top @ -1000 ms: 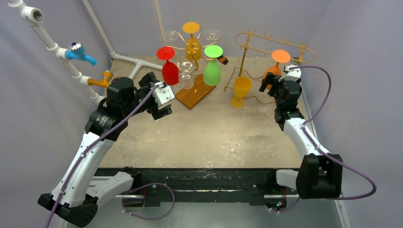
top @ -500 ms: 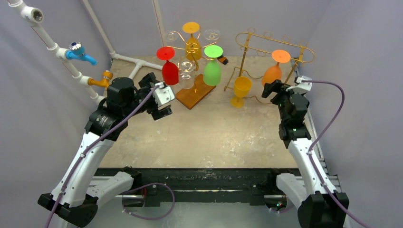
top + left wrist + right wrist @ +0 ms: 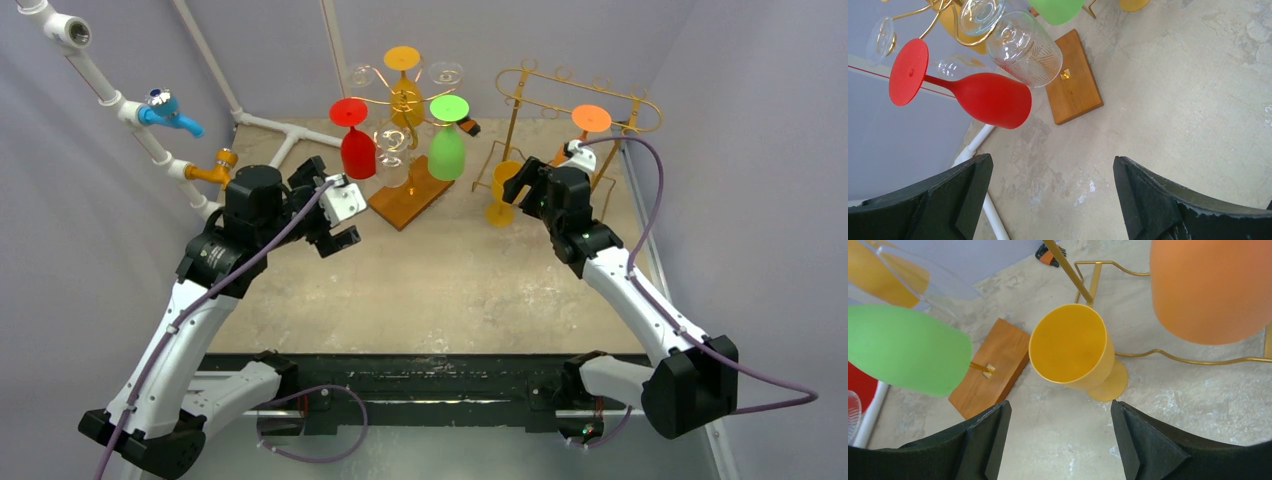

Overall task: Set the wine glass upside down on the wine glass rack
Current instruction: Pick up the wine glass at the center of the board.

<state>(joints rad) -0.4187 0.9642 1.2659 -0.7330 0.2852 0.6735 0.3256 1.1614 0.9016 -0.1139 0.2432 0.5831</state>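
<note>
beige tabletop (image 3: 450,285), upright yellow glass (image 3: 1071,351), right pincer (image 3: 1059,427) near

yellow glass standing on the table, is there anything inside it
Nothing shows inside the yellow glass: the right wrist view looks into its open mouth and finds only bare yellow wall. The near inner side is covered by its rim.

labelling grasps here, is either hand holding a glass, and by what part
Nothing is held. The left hand and right hand are both open and empty; the yellow glass stands untouched ahead of the right hand.
</note>
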